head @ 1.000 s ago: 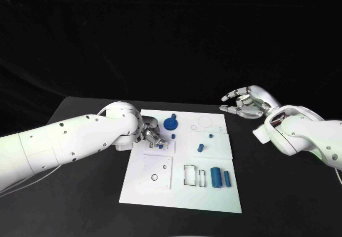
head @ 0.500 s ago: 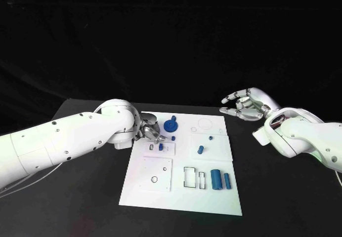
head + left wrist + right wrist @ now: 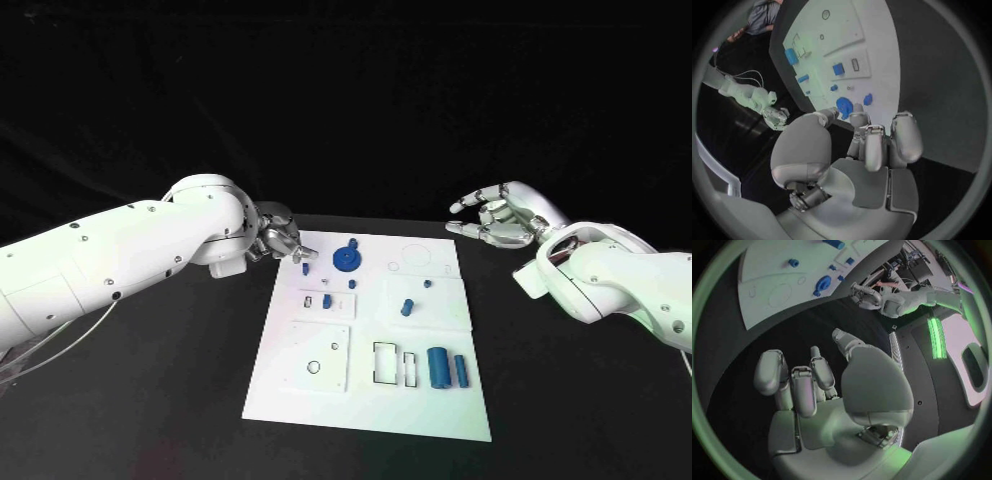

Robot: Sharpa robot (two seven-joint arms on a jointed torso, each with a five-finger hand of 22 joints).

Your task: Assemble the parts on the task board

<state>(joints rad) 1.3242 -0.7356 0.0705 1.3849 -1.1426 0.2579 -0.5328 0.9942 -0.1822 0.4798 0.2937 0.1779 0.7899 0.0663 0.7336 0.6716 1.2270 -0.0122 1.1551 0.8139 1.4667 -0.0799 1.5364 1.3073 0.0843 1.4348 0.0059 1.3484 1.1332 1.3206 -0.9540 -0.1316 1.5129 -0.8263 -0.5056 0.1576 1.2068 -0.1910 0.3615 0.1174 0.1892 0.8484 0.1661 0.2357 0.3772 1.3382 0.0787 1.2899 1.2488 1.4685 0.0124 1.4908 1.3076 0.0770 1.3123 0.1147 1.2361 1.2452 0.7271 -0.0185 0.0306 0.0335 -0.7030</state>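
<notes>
Board (image 3: 368, 400): white plate, centre of black tabletop (image 3: 159, 420), long axis running away from the robot.

Parts on board:
- Gear (image 3: 346, 257), blue, round, far end, left of centre; seen also at (image 3: 844, 105) and (image 3: 822, 284).
- Small piece (image 3: 307, 268), blue, just left of gear, well below left fingertips; not touched.
- Small block (image 3: 329, 300), blue, beside a slot, left middle.
- Peg (image 3: 407, 306), blue, slanted, centre, with a smaller blue bit (image 3: 427, 275) beyond it.
- Cylinders (image 3: 437, 363), two, blue, side by side, near right, next to an empty rectangular outline (image 3: 388, 360).
- Empty round outline (image 3: 413, 250), far right.

Left robot hand (image 3: 278, 243): at far-left corner of board, fingers curled in loosely, nothing visibly held in wrist view (image 3: 864, 150); judged empty and part open.

Right robot hand (image 3: 499, 214): raised off far-right corner, well apart from all parts, fingers loosely curled, empty (image 3: 817, 385).

Stage, as judgement: early; most parts loose, several seats vacant.

Hazards, as judgement:
- Left fingertips, if lowered beside small piece and gear: a sideways brush likely to skid either across smooth plate or off its edge.
- Curled fingers above the small piece: misjudged pinch, piece flicked away.
- Cylinders free to roll if board nudged.
- Board unclamped as far as visible: a downward push at its corner could shift everything.
</notes>
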